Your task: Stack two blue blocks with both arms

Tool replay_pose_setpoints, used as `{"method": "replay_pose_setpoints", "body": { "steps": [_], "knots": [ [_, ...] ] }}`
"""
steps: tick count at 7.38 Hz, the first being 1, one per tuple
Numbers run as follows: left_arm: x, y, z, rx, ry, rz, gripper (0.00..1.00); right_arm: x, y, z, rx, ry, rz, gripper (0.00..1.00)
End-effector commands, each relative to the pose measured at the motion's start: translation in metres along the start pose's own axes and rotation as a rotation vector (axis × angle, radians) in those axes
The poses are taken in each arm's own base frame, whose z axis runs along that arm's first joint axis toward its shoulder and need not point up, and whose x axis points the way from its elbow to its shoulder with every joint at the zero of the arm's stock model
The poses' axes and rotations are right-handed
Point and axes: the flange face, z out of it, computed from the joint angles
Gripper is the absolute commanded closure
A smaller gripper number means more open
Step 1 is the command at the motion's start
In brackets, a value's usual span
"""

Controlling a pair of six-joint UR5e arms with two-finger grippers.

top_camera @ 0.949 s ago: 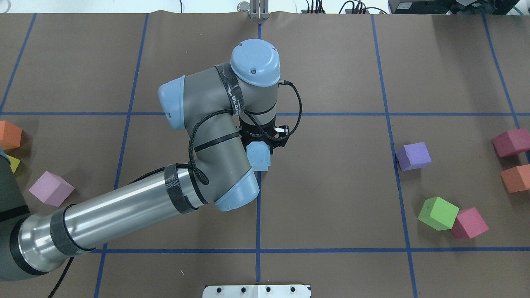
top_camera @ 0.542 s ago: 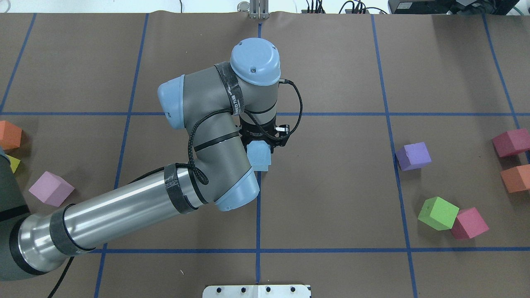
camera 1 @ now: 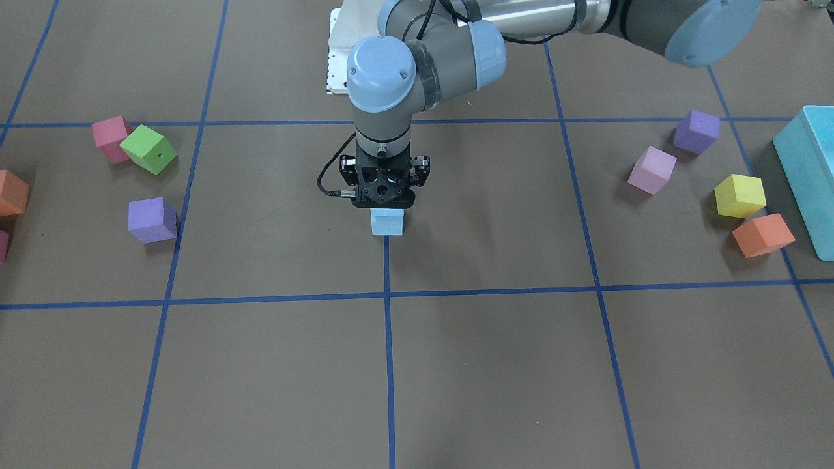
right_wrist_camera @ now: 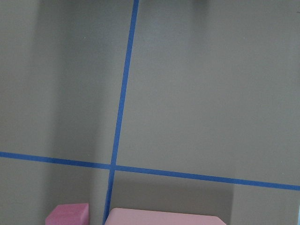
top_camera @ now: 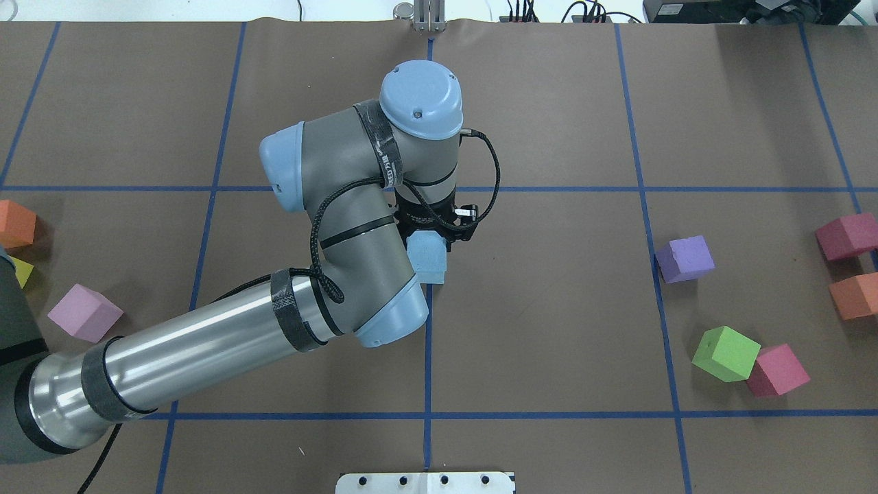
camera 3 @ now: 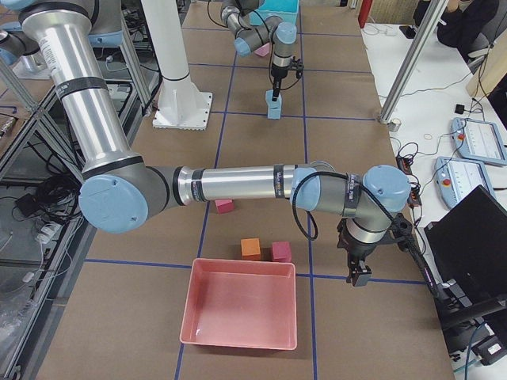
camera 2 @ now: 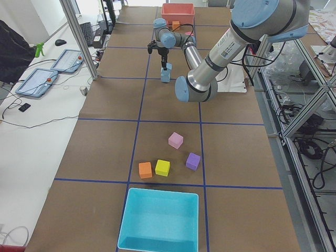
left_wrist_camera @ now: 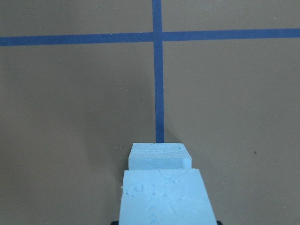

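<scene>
Mid counter, the left tool clasps the upper block atop the lower block, only release remaining, while the right tool is empty, though whether it is open or closed cannot be told.

open mat round blue blocks, purple cube aside

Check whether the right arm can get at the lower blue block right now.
Probably not from above: the left gripper holds the upper blue block directly over the lower blue block, and the right arm sits far off beside the pink tray.
</scene>
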Motion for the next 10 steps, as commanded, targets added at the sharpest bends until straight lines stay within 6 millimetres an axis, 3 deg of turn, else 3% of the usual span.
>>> {"method": "replay_pose_setpoints", "body": {
  "steps": [1,2,6,7,8,9,10],
  "knots": [
    [-0.001,0.001,0.001,-0.001,-0.001,0.0,0.29,0.0,0.0,0.0,0.0,0.0,0.0,0.0],
    [-0.001,0.0,0.002,-0.001,-0.001,0.0,0.28,0.0,-0.001,0.0,0.0,0.0,0.002,0.0],
    [0.0,0.002,-0.004,0.004,0.011,0.01,0.03,0.0,-0.001,-0.001,0.001,0.0,0.002,0.0],
    [-0.001,0.003,-0.024,0.024,0.039,0.018,0.03,0.0,-0.001,-0.001,0.001,0.0,0.002,0.0],
    [-0.018,-0.013,-0.066,0.076,0.076,0.013,0.02,-0.002,-0.002,-0.001,0.001,0.0,0.002,0.0],
    [-0.064,-0.028,-0.091,0.064,0.118,0.033,0.02,-0.002,-0.002,-0.001,0.0,0.0,0.003,0.0],
    [-0.126,-0.047,-0.116,0.07,0.142,0.067,0.02,-0.002,-0.003,-0.002,0.002,-0.001,0.003,0.0]
  ]
}}
